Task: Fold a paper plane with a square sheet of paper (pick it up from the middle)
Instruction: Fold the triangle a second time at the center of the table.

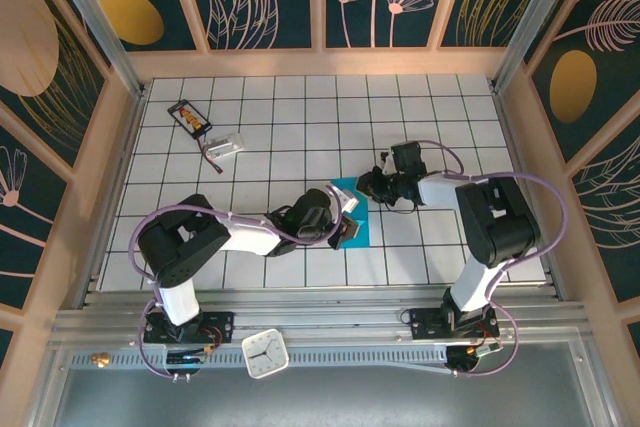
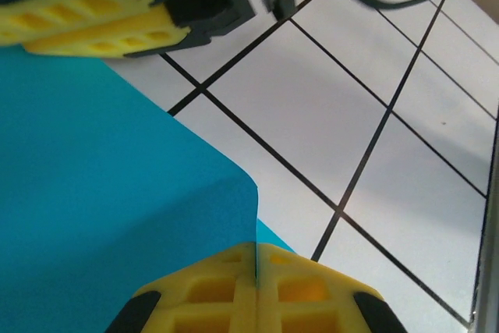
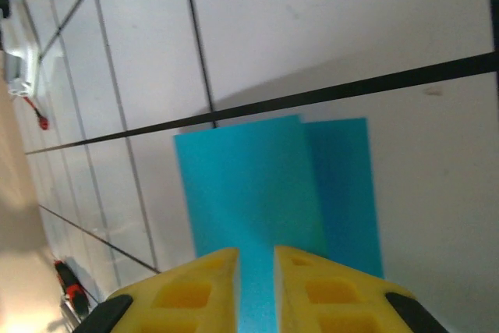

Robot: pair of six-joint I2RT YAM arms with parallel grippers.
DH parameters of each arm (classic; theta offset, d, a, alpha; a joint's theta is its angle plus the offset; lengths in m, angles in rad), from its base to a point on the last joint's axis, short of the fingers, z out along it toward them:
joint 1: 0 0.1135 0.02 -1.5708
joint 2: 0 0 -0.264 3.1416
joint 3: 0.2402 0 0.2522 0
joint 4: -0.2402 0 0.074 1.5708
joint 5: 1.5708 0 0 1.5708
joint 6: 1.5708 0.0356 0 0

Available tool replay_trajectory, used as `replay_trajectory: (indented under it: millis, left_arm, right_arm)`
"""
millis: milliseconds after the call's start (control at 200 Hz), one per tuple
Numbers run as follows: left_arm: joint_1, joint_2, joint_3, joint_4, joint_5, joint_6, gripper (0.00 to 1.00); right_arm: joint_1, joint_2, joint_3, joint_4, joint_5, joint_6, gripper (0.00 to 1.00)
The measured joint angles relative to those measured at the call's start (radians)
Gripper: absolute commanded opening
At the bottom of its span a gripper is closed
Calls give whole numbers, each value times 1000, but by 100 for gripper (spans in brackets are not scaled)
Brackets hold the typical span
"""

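pinching one edge of the square sheet of paper [image 2: 101, 193], the left gripper [image 2: 256, 249] has its yellow fingers pressed together, with the teal sheet rising into the seam between them. the right gripper [image 3: 256, 259] hangs over the far side with a slim gap between its fingers, and i cannot tell whether it grips the paper. the sheet lies partly folded, one layer over another, on the white tiled table [image 1: 270, 107] between the two arms.

Top view: folded teal paper [image 1: 362, 235] mostly covered by left claw [image 1: 346, 221] and right claw [image 1: 367, 187]. Right wrist view: its near end passes behind the fingers [image 3: 187, 290] and off-frame; grip there unclear. Black card [image 1: 190, 117]: orange marks too small to read.
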Motion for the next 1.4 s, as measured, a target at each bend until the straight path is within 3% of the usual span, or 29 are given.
replay_trajectory:
  millis: [490, 1401]
  left_arm:
    - [103, 49, 10, 36, 106, -89, 0]
    - [160, 81, 45, -28, 139, -89, 1]
  right_arm:
    - [-5, 56, 38, -53, 23, -157, 14]
    - [-6, 71, 53, -52, 20, -186, 12]
